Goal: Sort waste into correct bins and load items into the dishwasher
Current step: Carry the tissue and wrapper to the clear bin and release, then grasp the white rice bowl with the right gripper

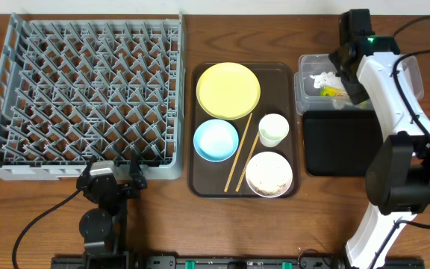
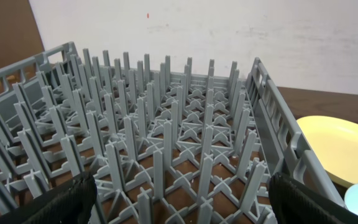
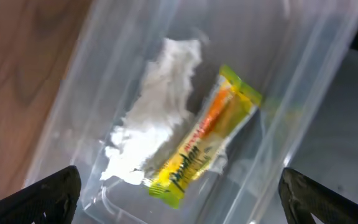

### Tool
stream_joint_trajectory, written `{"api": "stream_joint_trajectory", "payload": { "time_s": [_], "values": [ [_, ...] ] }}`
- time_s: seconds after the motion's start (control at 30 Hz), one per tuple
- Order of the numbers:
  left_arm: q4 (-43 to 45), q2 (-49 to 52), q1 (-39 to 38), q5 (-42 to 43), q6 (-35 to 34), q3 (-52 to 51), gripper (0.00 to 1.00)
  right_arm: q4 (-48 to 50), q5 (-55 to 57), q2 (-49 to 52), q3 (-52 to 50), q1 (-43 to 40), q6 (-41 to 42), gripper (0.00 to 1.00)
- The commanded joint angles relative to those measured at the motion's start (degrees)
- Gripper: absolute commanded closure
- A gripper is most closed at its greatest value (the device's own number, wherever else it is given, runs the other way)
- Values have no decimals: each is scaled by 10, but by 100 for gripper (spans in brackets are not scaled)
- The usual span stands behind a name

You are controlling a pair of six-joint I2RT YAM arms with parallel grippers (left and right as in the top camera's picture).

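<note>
The grey dish rack point(image 1: 80, 93), the biggest thing on the counter, stands to the left of the dark brown serving tray point(image 1: 275, 78) and holds nothing yet. Every dish is on that tray. The yellow plate point(image 1: 228, 90) fills its far left part and the light blue bowl point(image 1: 216, 140) sits nearer along its left edge. The white bowl point(image 1: 269, 173), with whitish food scraps in it, is at its near right corner, and the cream cup point(image 1: 273, 129) is just beyond that bowl. The two chopsticks point(image 1: 241, 153) lie slantwise across the middle, their long axis running from near-left to far-right between the blue bowl and the cup. Off the tray's right edge are the shallow black tray point(image 1: 334, 142), nearer, and the clear tub point(image 1: 303, 84), farther. The right claw point(image 3: 179, 202) hangs over the tub with its fingers spread wide and grips nothing. Directly below it the crumpled paper point(image 3: 151, 118) and the green-and-orange wrapper point(image 3: 201, 140) lie loose on the tub floor. The left claw point(image 2: 179, 202), also spread wide and empty, hovers well above the counter at the rack's near edge, off the tray's near left corner. The scraps look like the waste still unsorted. The white bowl lies toward the robot and a little left of the right claw, so the right arm is probably the nearer one for it.
</note>
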Motion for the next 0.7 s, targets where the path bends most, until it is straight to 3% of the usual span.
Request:
{"api": "stream_joint_trajectory", "payload": {
  "time_s": [0.0,0.13,0.27,0.5,0.67],
  "values": [
    [-10,-3,0,-3,3,-17,11,4,4,-56,50,4,-160,1],
    [-10,-3,0,-3,3,-17,11,0,-132,-120,72,27,-393,1],
    [-10,-3,0,-3,3,-17,11,-46,-280,-154,72,64,-510,2],
    [-10,-3,0,-3,3,-17,11,-171,-303,-153,20,188,-578,11],
    [-10,-3,0,-3,3,-17,11,-173,-303,-153,-97,283,-576,19]
  ]
}}
